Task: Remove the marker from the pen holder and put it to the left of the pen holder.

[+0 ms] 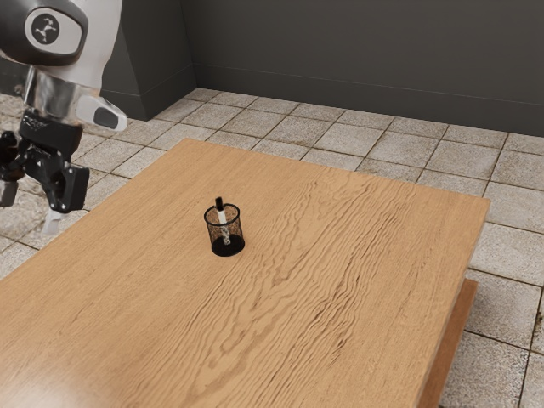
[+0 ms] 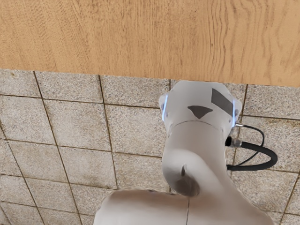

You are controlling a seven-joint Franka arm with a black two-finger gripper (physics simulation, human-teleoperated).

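The wooden table [image 1: 340, 280] spread beneath the pen holder [image 1: 228, 247]. The robot arm [image 1: 64, 51] hung well apart from the holder, toward the exterior view's left, its gripper [image 1: 31, 208] spread wide. The marker [image 1: 223, 216] leaned slightly inside the holder, dark end above the rim.
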